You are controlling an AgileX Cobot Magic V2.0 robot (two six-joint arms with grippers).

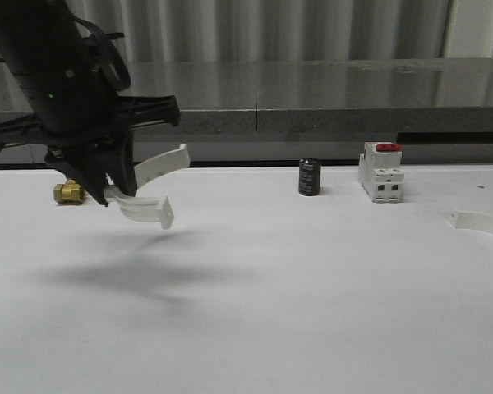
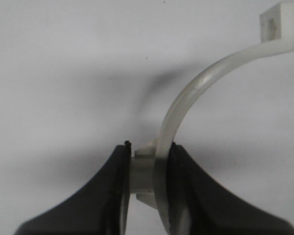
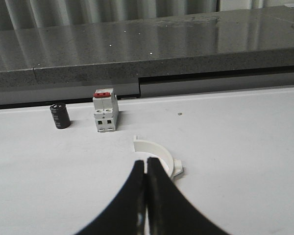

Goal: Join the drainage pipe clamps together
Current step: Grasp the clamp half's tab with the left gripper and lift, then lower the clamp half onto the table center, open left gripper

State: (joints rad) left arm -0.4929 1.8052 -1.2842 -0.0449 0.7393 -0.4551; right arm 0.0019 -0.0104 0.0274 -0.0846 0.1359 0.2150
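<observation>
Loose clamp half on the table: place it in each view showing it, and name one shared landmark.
Front view: loose clamp half at the table's right edge, right of the breaker.
Right wrist view: it lies just beyond the shut right hand, nearer than the breaker.
Left wrist view: left hand grips the other clamp half.
Landmark: the breaker.

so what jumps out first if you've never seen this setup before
The left gripper hangs above the left of the white table, shut on a white half-ring clamp that casts a shadow below. The other half-ring clamp lies on the table at the right, just beyond the right gripper, whose fingers are closed on nothing. Along the back stand a black cylinder and a red-topped breaker.
</observation>
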